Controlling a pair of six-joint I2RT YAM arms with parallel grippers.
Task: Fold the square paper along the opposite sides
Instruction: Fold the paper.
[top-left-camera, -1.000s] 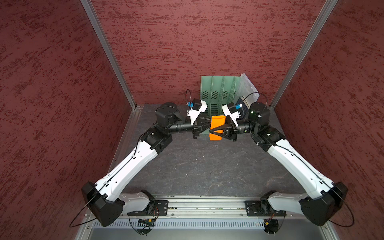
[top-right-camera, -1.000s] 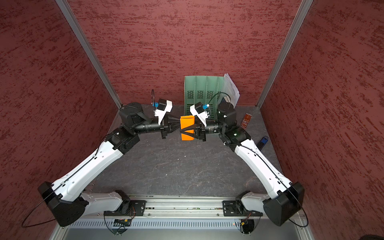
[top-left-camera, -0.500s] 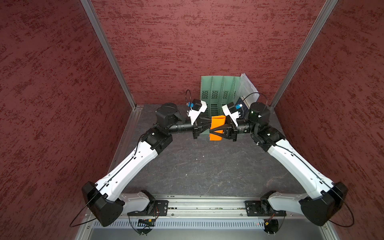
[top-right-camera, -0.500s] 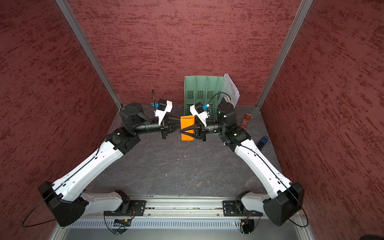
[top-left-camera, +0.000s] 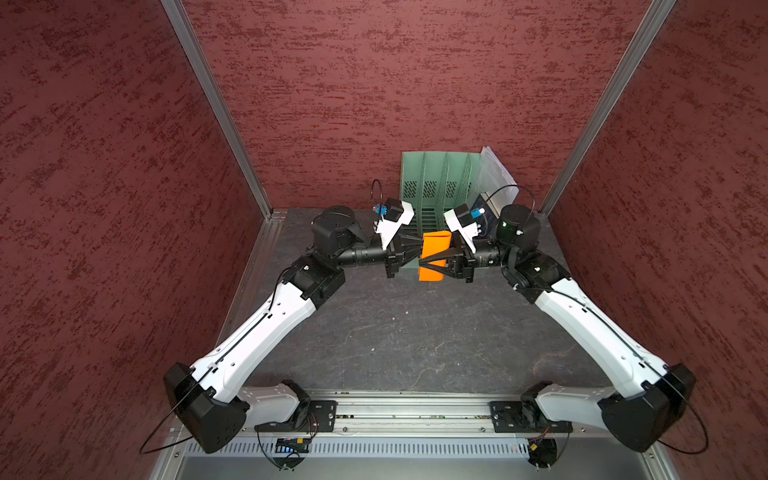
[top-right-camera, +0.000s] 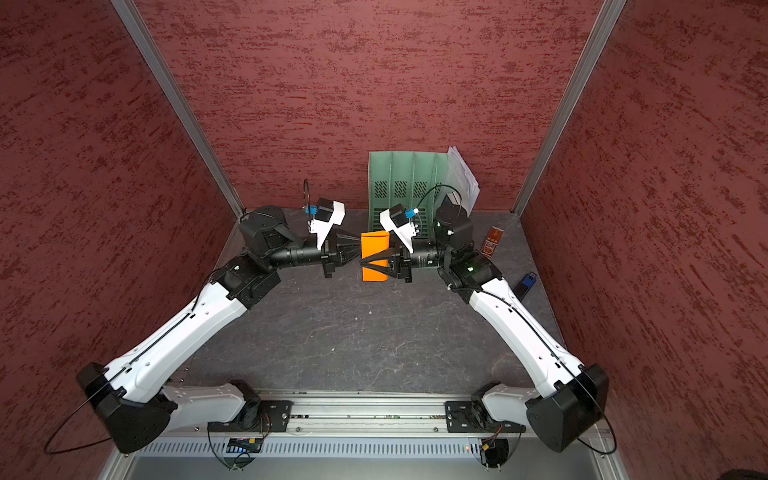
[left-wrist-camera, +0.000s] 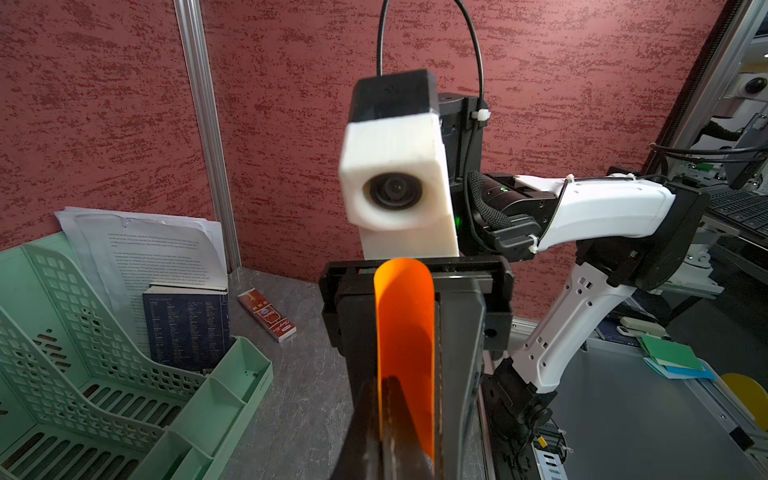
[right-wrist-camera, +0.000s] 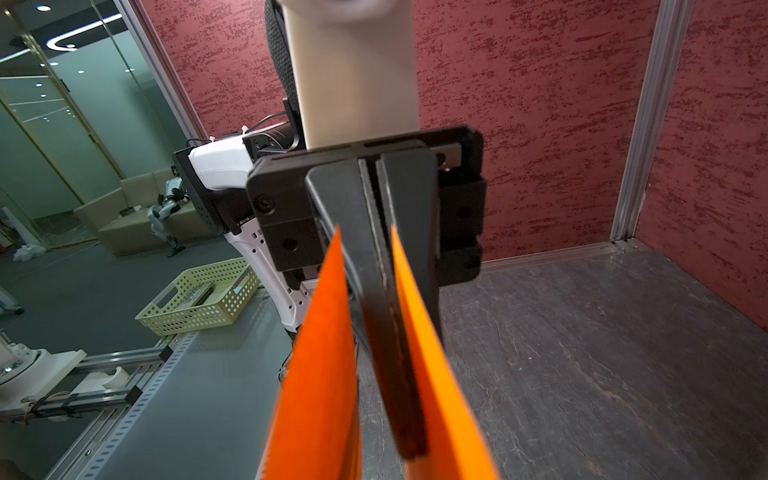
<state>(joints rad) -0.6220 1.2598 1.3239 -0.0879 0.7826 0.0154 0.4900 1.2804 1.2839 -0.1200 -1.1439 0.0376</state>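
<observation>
far left: reaches inward with the left gripper, clenched flat on nothing, tips poked between the two leaves of the square paper. centre: bright orange, bent into a u-loop standing on edge over the grey table, open ends toward the left, rounded bend toward the right. just right of it: squeezed from outside by the right gripper, one finger on each leaf, grasping the loop. behind, at the back wall: green file rack, then white printed sheets leaning at its right end. farther right: small red packet lying flat.
</observation>
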